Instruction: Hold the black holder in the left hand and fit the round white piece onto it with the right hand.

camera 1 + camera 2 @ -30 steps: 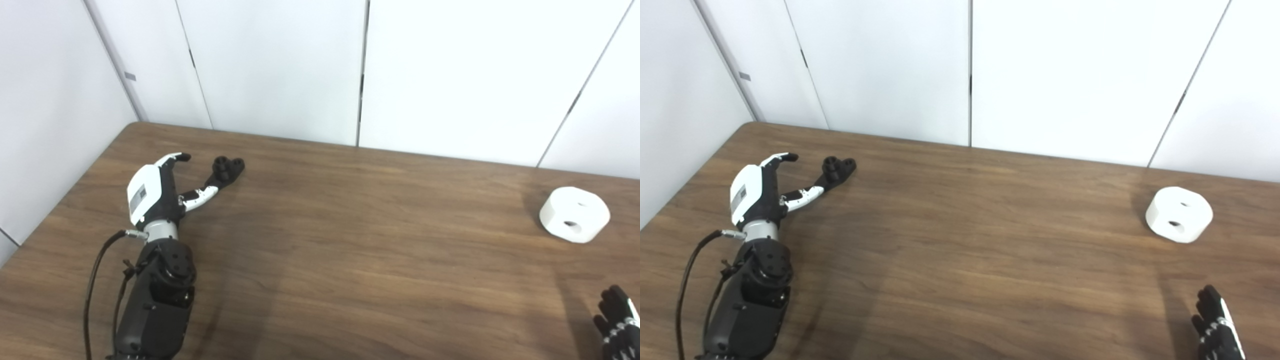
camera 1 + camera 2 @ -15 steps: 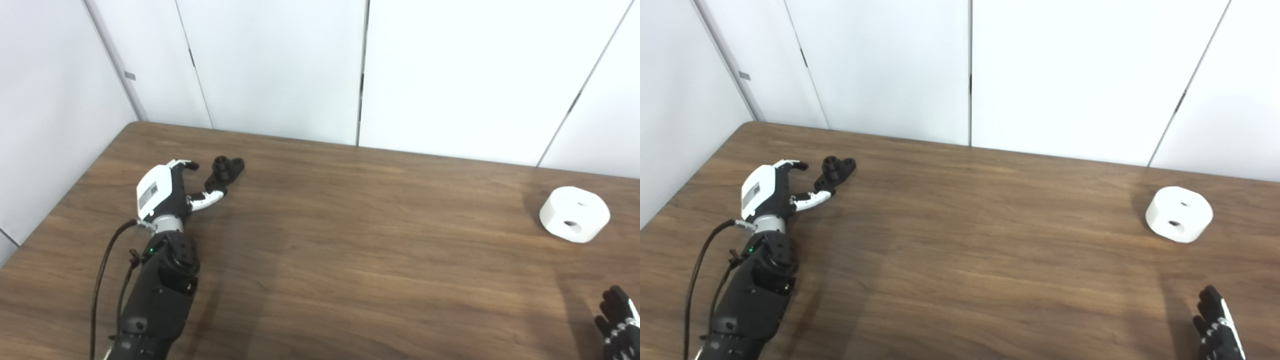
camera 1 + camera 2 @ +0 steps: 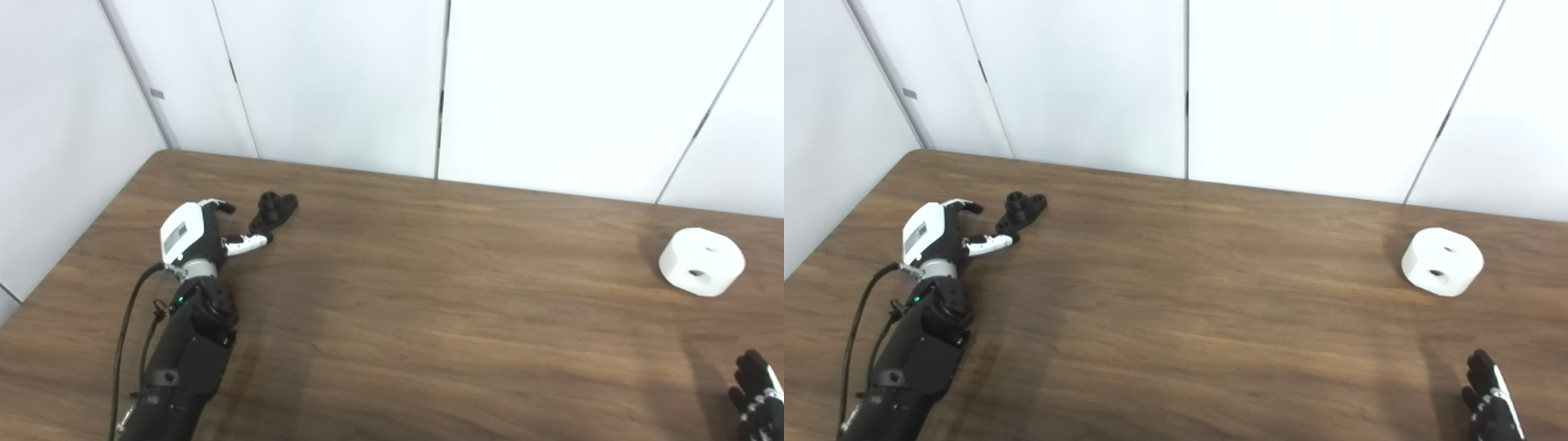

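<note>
Black holder (image 3: pixel 274 211) lies on the surface just beyond my left hand (image 3: pixel 197 231), long axis slanting up-right from my spread, empty fingers (image 3: pixel 248 244).

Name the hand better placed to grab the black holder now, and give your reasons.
Left. The left hand lies open right beside the black holder, its thumb tip about touching the holder's near end. The right hand sits at the table's opposite near corner, closer to the round white piece.
</note>
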`<state>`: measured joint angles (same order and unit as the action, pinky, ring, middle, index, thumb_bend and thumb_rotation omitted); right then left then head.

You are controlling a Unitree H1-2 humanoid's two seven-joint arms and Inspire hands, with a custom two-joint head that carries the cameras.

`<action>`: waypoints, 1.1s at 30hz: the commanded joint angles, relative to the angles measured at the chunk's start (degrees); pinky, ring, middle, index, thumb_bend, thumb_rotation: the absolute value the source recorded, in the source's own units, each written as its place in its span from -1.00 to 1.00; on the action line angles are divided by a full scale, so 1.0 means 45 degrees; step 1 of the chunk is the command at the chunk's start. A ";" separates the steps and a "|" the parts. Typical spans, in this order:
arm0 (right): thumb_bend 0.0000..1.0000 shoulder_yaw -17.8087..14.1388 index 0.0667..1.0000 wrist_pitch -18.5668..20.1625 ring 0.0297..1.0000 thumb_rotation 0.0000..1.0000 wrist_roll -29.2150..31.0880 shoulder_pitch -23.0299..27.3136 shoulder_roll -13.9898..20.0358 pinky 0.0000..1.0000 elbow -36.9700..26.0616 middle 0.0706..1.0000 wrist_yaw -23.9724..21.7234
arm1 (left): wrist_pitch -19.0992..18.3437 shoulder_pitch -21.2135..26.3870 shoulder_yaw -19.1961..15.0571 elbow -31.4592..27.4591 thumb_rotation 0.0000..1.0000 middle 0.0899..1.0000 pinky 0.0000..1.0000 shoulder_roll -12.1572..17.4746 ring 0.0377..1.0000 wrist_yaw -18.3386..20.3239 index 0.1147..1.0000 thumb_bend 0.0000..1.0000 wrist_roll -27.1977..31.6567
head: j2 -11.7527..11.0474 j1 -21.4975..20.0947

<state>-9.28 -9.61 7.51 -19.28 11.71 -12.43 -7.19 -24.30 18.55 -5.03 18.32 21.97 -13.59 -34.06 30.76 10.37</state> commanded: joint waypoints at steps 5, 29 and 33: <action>0.21 0.0265 0.92 0.0260 1.00 1.00 -0.0008 -0.0428 -0.0339 1.00 0.0340 0.96 0.0053 | 0.0118 0.0751 0.0354 0.0314 -0.48 0.76 0.78 0.0525 0.89 0.0032 0.31 0.68 0.0132 | 0.0016 -0.0001; 0.20 0.0316 0.91 0.0376 1.00 1.00 -0.0415 -0.0492 -0.0511 1.00 0.0151 0.94 0.0160 | -0.0271 0.1070 0.1070 -0.0201 -0.48 0.74 0.75 0.0201 0.89 0.0284 0.18 0.61 0.0597 | 0.0109 -0.0079; 0.18 0.0320 0.91 0.0479 1.00 1.00 -0.0378 -0.0502 -0.0527 1.00 0.0083 0.94 0.0164 | -0.0308 0.1071 0.1160 -0.0241 -0.50 0.72 0.77 0.0222 0.88 0.0288 0.16 0.59 0.0576 | 0.0109 -0.0079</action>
<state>-9.07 -8.38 5.25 -19.84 10.81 -13.52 -6.56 -26.17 21.03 -0.16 18.36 22.46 -12.51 -31.45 31.20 9.93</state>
